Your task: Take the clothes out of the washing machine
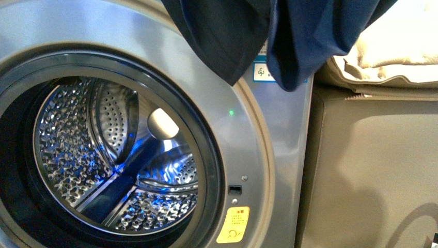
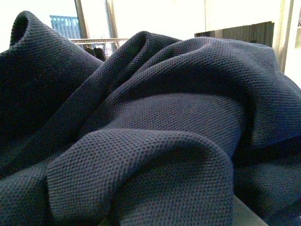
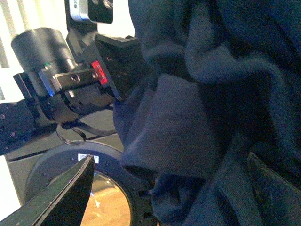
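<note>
Clothes [image 1: 289,36] out of the washing machine [image 1: 268,155] — held high, likely so the hem clears the opening; drum [image 1: 119,150] looks empty. Right gripper [image 3: 169,157] spread, cloth draped over; left gripper [image 3: 110,70] buried in fabric — can't tell.

This looked like a home laundry corner. A grey front-loading washing machine [image 1: 279,155] filled most of the front view, its porthole open on a perforated steel drum [image 1: 103,155] lit blue inside, with a yellow warning sticker [image 1: 233,225] and a blue-white label [image 1: 262,72] on its front panel. Just beside it stood a plain beige piece of furniture [image 1: 372,170] with a soft beige cushion [image 1: 397,51] lying on top, a household touch. Dark navy clothes [image 1: 310,36] hung in front of the machine's upper edge. In the left wrist view, a bright window [image 2: 63,26] showed a building outside, and near it a rail [image 2: 101,40] carried what seemed to be hanging garments.
</note>
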